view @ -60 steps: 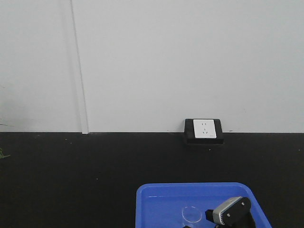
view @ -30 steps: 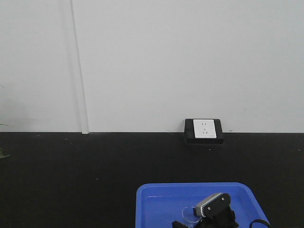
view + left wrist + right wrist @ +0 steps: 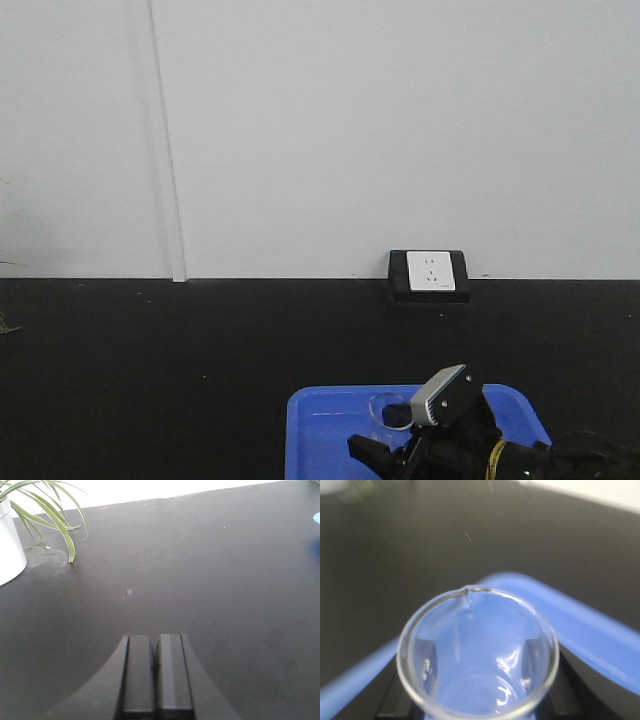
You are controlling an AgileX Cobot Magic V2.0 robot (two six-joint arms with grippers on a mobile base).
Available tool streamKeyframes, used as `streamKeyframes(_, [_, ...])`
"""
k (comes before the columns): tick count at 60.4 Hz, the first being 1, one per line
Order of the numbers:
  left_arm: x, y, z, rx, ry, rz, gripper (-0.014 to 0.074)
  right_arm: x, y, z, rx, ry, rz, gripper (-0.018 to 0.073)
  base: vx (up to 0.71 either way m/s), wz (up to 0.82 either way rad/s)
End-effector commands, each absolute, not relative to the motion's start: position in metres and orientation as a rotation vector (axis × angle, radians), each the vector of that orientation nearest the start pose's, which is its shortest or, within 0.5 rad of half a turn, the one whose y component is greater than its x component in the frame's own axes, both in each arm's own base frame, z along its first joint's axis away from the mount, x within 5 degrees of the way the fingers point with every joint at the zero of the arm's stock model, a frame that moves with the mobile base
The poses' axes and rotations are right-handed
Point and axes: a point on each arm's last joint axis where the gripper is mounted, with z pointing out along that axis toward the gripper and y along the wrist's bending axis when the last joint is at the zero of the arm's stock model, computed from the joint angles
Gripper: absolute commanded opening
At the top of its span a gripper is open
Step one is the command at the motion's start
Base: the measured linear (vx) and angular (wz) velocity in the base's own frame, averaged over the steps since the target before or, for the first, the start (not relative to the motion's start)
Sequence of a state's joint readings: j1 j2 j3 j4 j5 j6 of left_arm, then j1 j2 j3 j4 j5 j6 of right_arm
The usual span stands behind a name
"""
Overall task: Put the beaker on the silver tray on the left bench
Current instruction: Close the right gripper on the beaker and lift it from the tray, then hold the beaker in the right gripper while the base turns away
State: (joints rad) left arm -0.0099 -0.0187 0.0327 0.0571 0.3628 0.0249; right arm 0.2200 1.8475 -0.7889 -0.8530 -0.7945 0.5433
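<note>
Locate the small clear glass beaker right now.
Front view, lower right: the small clear glass beaker is held in the right gripper over the bright blue plastic tray, which rests on the matte black countertop.

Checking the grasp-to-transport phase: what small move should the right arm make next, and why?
Probably lift a little before swinging left. The right hand grips the beaker, which appears low over the blue tray, its rim close; the silver tray shows in no view.
</note>
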Motion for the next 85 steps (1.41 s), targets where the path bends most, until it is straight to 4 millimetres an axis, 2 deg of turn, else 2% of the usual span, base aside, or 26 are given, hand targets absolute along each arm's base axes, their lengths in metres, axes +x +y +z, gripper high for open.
streamKeyframes(1, [0.054, 0.001, 0.171, 0.070, 1.796, 0.056, 0.0001, 0.319, 0.127, 0.215, -0.663, 1.637, 0.717, -0.0017, 0.00, 0.00])
streamKeyframes(8, [0.054, 0.001, 0.171, 0.070, 1.796, 0.056, 0.0001, 0.307, 0.127, 0.243, -0.639, 1.604, 0.783, -0.0015, 0.00, 0.00])
streamKeyframes(14, [0.054, 0.001, 0.171, 0.070, 1.796, 0.056, 0.0001, 0.297, 0.131, 0.269, -0.690, 1.567, 0.792, -0.0015, 0.00, 0.00])
streamKeyframes(26, [0.054, 0.001, 0.171, 0.070, 1.796, 0.056, 0.0001, 0.275, 0.167, 0.325, -0.767, 1.510, 0.807, -0.0015, 0.00, 0.00])
streamKeyframes(31, [0.054, 0.001, 0.171, 0.070, 1.796, 0.056, 0.0001, 0.269, 0.175, 0.338, -0.765, 1.511, 0.783, -0.0015, 0.00, 0.00])
streamKeyframes(39, [0.054, 0.001, 0.171, 0.070, 1.796, 0.056, 0.0001, 0.264, 0.181, 0.342, -0.767, 1.524, 0.746, -0.0015, 0.00, 0.00])
streamKeyframes(85, [0.054, 0.001, 0.171, 0.070, 1.796, 0.056, 0.0001, 0.264, 0.181, 0.342, -0.771, 1.525, 0.742, -0.0014, 0.00, 0.00])
